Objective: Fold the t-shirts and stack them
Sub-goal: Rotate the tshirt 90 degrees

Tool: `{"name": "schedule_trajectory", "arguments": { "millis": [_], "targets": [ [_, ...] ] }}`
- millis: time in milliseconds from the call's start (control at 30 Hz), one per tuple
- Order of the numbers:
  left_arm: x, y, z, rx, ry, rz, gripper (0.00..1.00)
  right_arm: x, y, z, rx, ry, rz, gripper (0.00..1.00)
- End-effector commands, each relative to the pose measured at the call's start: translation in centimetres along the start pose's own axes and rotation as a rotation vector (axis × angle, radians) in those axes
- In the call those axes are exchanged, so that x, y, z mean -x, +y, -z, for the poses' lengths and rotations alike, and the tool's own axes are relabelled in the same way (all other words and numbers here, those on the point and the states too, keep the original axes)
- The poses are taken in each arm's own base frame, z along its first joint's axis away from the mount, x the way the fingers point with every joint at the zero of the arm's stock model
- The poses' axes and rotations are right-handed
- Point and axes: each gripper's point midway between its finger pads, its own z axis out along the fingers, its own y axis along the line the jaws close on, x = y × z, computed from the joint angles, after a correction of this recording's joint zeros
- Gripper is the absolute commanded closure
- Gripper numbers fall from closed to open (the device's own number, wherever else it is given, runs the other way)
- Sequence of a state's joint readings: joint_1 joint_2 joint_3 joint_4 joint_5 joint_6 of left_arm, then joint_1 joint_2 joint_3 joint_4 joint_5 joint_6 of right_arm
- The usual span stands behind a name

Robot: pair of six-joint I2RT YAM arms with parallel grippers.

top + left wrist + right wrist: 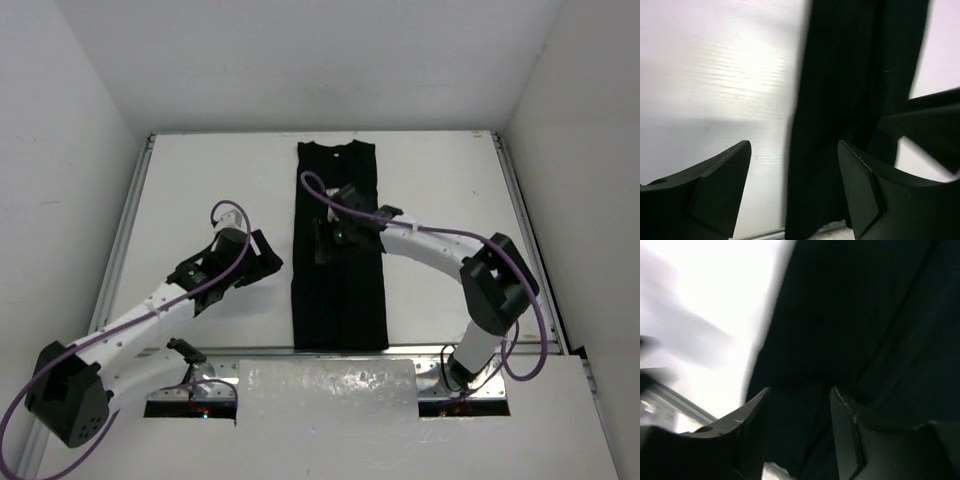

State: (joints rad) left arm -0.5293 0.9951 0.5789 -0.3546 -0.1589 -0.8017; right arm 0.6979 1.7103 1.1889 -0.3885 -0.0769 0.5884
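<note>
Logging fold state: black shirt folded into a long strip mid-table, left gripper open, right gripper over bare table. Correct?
No: the right gripper hangs over the t-shirt itself, as the top view shows. The rest holds.

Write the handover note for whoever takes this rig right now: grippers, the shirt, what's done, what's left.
Left gripper: open, empty, over the white table just left of the plain black short-sleeved cloth t-shirt.
Right gripper: open above the shirt's middle, apparently holding nothing.
Shirt: lies flat mid-table as a long narrow strip, collar at the far end.
Done: both sides folded in.
Left: fold the strip end to end. No second shirt in view to stack.
</note>
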Motion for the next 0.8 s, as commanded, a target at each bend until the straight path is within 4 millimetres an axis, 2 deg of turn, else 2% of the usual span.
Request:
{"name": "schedule_trajectory", "arguments": {
  "millis": [0, 100, 233, 333, 400, 667, 700, 767],
  "targets": [
    [-0.9, -2.1, 1.4, -0.132, 0.063, -0.013, 0.31, -1.0, -2.0, -2.0, -0.044, -0.022, -0.14, 0.52],
    [-2.9, -2.5, 1.9, -0.215, 0.115, -0.044, 0.32, -1.8, -2.3, -3.4, -0.06, 0.017, -0.141, 0.55],
    [-5.0, -1.8, 2.1, -0.229, 0.153, -0.088, 0.32, -2.4, -2.7, -4.5, -0.068, 0.034, -0.138, 0.57],
    [-5.8, -0.6, 2.0, -0.185, 0.153, -0.084, 0.32, -2.7, -2.7, -5.5, -0.062, 0.049, -0.144, 0.6],
    [-5.9, -0.1, 2.0, -0.17, 0.149, -0.081, 0.32, -2.7, -2.7, -6.0, -0.063, 0.05, -0.15, 0.62],
    [-5.2, -0.6, 2.6, -0.188, 0.126, -0.083, 0.32, -2.4, -3.3, -6.8, -0.101, 0.052, -0.161, 0.69],
    [-5.3, -0.6, 2.5, -0.186, 0.131, -0.085, 0.32, -2.2, -3.2, -6.8, -0.101, 0.045, -0.164, 0.74],
    [-5.3, -0.6, 2.5, -0.184, 0.134, -0.086, 0.32, -2.1, -3.2, -6.8, -0.104, 0.038, -0.165, 0.8]
  ]
}}
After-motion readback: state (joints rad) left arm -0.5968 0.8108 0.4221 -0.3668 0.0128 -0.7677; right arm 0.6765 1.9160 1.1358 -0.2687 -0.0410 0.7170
